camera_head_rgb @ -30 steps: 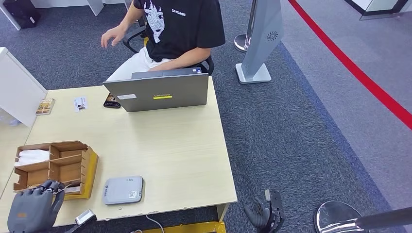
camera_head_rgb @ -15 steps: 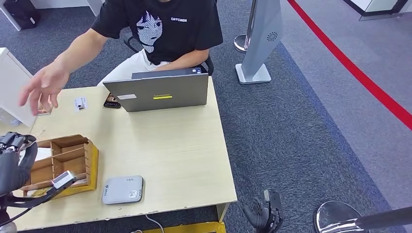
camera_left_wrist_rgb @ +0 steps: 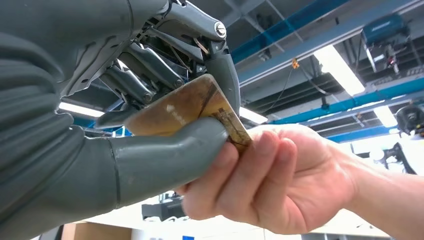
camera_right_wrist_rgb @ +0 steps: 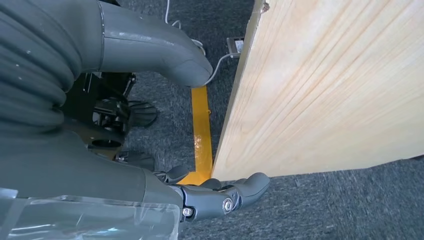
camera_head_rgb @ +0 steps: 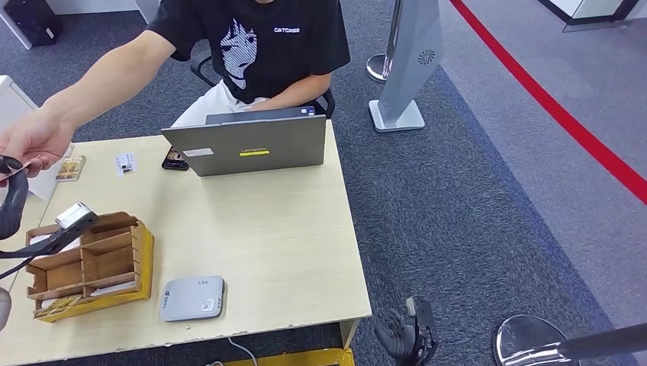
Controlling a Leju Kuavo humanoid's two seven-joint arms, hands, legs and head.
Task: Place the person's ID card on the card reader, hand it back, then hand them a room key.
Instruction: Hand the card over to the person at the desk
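Observation:
My left hand [camera_left_wrist_rgb: 150,145] is raised off the table's left side and pinches a brownish room key card [camera_left_wrist_rgb: 186,107] between thumb and fingers. A person's hand [camera_left_wrist_rgb: 280,185] grips the card's far end, so both hold it. In the head view that person's hand [camera_head_rgb: 34,141] meets my left hand [camera_head_rgb: 11,198] at the left edge. The grey card reader [camera_head_rgb: 193,298] lies near the table's front edge with nothing on it. A white card [camera_head_rgb: 126,162] lies at the table's far left. My right hand [camera_head_rgb: 403,332] hangs below the table's front right corner, fingers [camera_right_wrist_rgb: 225,196] apart and holding nothing.
A wooden divided box [camera_head_rgb: 114,263] in a yellow tray stands left of the reader. An open grey laptop [camera_head_rgb: 248,145] stands at the far edge before the seated person, with a phone [camera_head_rgb: 175,161] and a brown card [camera_head_rgb: 71,167] to its left. A stanchion base [camera_head_rgb: 530,341] is at lower right.
My left arm has risen from beside the wooden box up to the left edge with the card. The person's arm has stretched out and their hand has taken hold of the card.

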